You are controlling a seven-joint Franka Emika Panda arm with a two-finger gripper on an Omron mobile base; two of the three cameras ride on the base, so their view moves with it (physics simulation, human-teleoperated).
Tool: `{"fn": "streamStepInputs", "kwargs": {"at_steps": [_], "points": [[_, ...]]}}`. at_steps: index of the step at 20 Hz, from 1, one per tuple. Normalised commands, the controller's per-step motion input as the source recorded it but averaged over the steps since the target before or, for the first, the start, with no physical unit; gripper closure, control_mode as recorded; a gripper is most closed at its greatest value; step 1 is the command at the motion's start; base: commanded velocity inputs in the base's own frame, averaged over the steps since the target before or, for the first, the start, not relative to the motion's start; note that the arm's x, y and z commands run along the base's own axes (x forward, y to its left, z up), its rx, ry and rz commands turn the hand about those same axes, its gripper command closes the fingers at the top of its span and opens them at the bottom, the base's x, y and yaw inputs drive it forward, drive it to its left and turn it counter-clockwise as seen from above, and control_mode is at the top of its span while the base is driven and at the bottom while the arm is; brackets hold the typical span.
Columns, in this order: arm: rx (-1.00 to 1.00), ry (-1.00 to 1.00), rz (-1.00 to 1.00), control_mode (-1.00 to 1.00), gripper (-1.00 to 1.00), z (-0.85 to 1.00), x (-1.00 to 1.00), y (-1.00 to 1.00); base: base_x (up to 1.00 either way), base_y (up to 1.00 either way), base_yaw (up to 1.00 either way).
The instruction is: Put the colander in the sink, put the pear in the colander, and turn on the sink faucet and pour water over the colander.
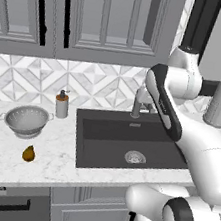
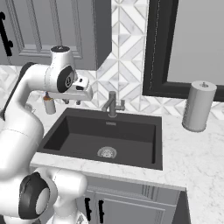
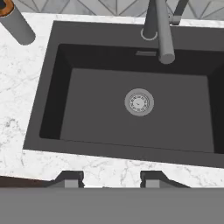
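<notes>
The silver colander [image 1: 26, 119] stands on the white marble counter left of the sink [image 1: 107, 142], with nothing in it. The small golden-brown pear [image 1: 28, 154] lies on the counter in front of the colander, near the front edge. The dark grey sink [image 3: 96, 113] holds nothing but its round drain [image 3: 139, 102]. The faucet [image 3: 159, 30] rises behind the basin with its spout over the back; no water runs. My gripper [image 3: 111, 179] hangs open and empty high above the sink, also seen in the right base view as the gripper [image 2: 72, 102] over the basin's left rear.
A grey soap pump bottle [image 1: 61, 105] stands between the colander and the sink's back left corner. A grey paper towel roll on a holder stands on the counter to the right of the sink. Cabinets hang above the tiled wall.
</notes>
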Motion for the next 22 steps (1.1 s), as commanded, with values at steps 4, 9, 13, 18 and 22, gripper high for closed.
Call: {"fn": "streamStepInputs", "kwargs": {"at_steps": [4, 9, 13, 18, 22], "points": [[0.0, 0.01, 0.0, -1.0, -1.0, 0.0, 0.0, 0.0, 0.0, 0.0, 0.0], [-0.03, 0.08, -0.02, -1.0, -1.0, -0.07, 0.09, 0.29, 0.0, 0.0, 0.0], [-0.15, 0.04, -0.06, -1.0, -1.0, -0.37, 0.26, 1.0, 0.0, 0.0, 0.0], [-0.05, 0.0, -0.08, -1.0, -1.0, -0.34, 0.17, 1.0, 0.0, 0.0, 0.0], [0.1, 0.01, -0.01, -1.0, -1.0, -0.04, 0.03, 0.93, 0.0, 0.0, 0.0]]}}
